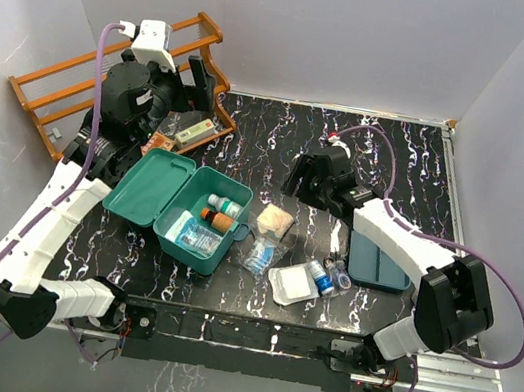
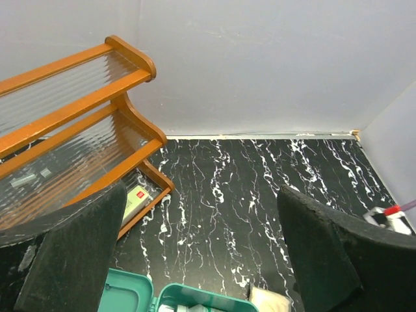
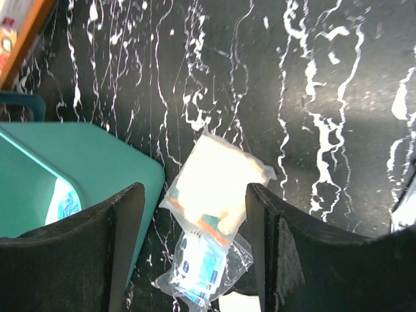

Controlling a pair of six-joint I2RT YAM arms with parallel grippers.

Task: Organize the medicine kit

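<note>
My right pincer point(image 3: 193, 195) gapes open above the clear, cream-filled plastic pouch point(image 3: 218, 185). Closing here could also drag the overlapping blue-printed clear sachet point(image 3: 203, 266) nearer its palm.

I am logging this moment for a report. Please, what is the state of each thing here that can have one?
medicine kit: open, lid folded back to its left.
left gripper: open, holding nothing.
right gripper: open, holding nothing.
orange bottle: lying on its side inside the kit.
pale bag: lying on the table, outside the kit.
</note>
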